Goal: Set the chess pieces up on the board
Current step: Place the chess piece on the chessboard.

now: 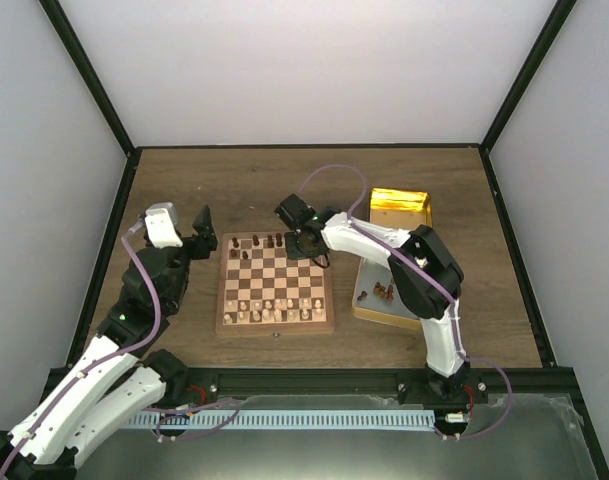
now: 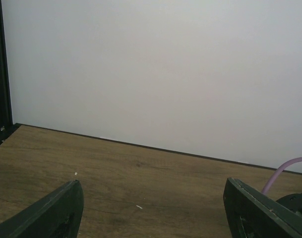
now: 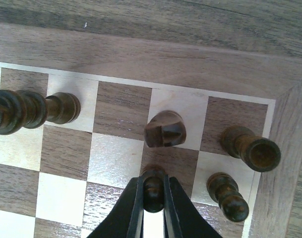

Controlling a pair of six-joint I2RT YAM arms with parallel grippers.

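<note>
Gripping a tiny dark brown wooden pawn (image 3: 153,184) by its head, the right gripper (image 3: 153,194) is clenched over the far right corner of the square wooden chessboard with the reddish-brown border (image 3: 141,54). The pawn sits in the second row, directly before a dark knight (image 3: 164,130) and beside another dark pawn (image 3: 227,196). Whether its base touches the square cannot be told. The left gripper (image 1: 199,235) hangs released and empty just left of the board. More dark chessmen (image 1: 384,292) lie on a gold tray to the right.
</note>
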